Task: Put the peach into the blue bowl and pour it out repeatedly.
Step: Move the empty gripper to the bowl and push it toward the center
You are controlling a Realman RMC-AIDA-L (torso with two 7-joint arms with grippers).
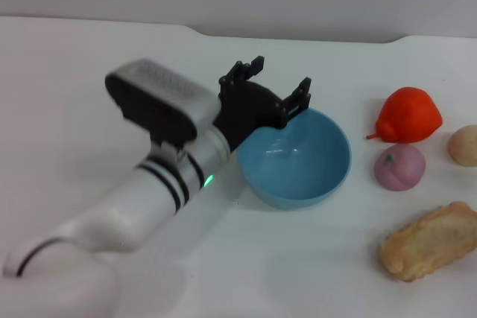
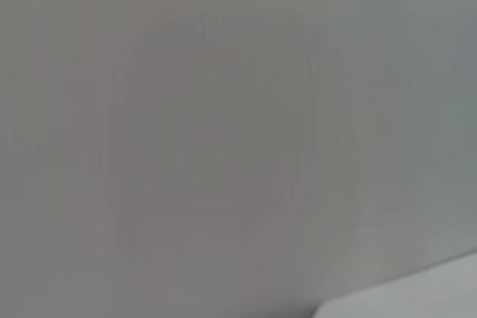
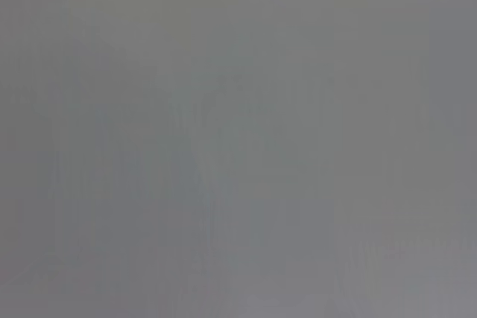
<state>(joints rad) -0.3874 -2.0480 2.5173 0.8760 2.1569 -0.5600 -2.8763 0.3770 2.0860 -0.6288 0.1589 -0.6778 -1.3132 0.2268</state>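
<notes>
One arm did all the visible work, the left. Its black left gripper was spread wide, pinching nothing, and hung at the far-left rim of the round, glossy sky-blue plastic bowl, one fingertip right at the rim. The bowl sat upright, mouth up, and nothing was in it.

Next over to the right, the small matte pink toy peach sat on the white table, just beside the bowl's right wall but not touching. So the peach lay on the far side of the bowl from the claw, which probably makes the bowl the easier grab. It's round, so there's no long axis to line up with.

A red-orange pear-shaped toy fruit stood right behind the peach. A pale beige lump was cut off by the right edge, and a tan bread-like piece lay nearer.

The right gripper didn't show anywhere, and both wrist views were blank grey.
</notes>
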